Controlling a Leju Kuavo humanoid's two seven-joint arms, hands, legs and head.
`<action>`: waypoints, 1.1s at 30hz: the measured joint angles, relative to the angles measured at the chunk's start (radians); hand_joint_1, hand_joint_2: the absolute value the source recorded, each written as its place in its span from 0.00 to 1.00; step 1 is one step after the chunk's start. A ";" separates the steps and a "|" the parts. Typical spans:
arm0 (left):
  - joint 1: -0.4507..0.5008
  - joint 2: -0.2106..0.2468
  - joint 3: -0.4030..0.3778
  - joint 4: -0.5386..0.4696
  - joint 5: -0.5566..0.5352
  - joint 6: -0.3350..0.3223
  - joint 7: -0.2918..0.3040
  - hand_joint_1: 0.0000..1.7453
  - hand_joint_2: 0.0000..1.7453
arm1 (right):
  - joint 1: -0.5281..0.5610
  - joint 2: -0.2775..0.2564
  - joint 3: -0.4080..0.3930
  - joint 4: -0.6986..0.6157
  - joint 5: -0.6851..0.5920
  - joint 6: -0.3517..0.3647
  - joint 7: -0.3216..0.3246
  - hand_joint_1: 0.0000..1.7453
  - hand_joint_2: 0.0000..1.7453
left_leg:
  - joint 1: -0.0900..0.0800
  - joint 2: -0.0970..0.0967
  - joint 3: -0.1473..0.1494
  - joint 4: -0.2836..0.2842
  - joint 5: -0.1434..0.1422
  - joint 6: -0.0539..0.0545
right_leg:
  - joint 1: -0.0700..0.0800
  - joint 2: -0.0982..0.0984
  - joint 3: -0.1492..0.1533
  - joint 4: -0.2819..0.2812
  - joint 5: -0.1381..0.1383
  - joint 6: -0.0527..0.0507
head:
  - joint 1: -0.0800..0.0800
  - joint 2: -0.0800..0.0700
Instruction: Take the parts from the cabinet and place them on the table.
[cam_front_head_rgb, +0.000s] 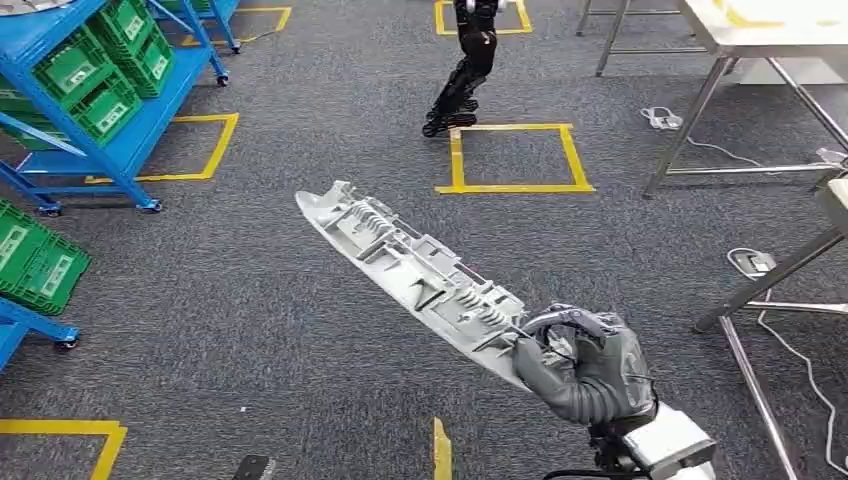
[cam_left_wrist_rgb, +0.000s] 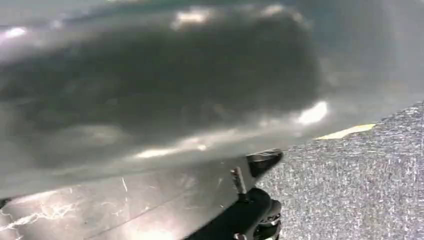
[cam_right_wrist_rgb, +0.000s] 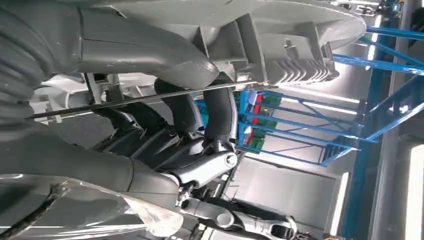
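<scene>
The right hand (cam_front_head_rgb: 585, 370) is clamped on one end of a long grey plastic part (cam_front_head_rgb: 410, 270), fingers (cam_front_head_rgb: 565, 322) wrapped over its ribbed inner face. The part juts away from the hand, up and to the left, held in the air above the grey carpet floor (cam_front_head_rgb: 250, 330) — touching nothing else. In the right wrist view the thumb (cam_right_wrist_rgb: 145, 50) presses along the part's (cam_right_wrist_rgb: 280, 45) underside. The left hand's state I cannot tell — its wrist view is a grey blur. Blue shelving (cam_front_head_rgb: 110, 110) with green crates (cam_front_head_rgb: 105, 105) stands at the left; the metal-legged worktop (cam_front_head_rgb: 770, 35) stands at the right, well apart from the part.
</scene>
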 joint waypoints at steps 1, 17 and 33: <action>0.000 0.000 0.000 0.000 0.000 0.000 0.000 0.00 0.00 | 0.000 0.000 0.000 0.000 0.000 0.000 0.001 1.00 1.00 | 0.000 0.000 0.017 -0.041 0.036 0.002 | 0.000 0.004 0.001 0.000 0.000 0.000 | 0.000 0.000; -0.003 -0.002 0.000 0.000 0.002 0.000 0.000 0.00 0.00 | 0.006 0.000 -0.002 -0.001 -0.001 0.000 0.003 1.00 1.00 | -0.001 -0.002 0.129 -0.305 0.141 0.043 | -0.002 0.003 -0.103 0.192 -0.053 0.048 | 0.006 0.000; 0.007 0.000 0.000 0.000 0.005 -0.001 -0.001 0.00 0.00 | 0.012 0.000 -0.002 -0.004 0.000 0.000 0.004 1.00 1.00 | 0.000 -0.004 0.067 -0.151 0.104 0.003 | 0.002 0.006 0.007 -0.006 0.004 -0.001 | 0.002 0.000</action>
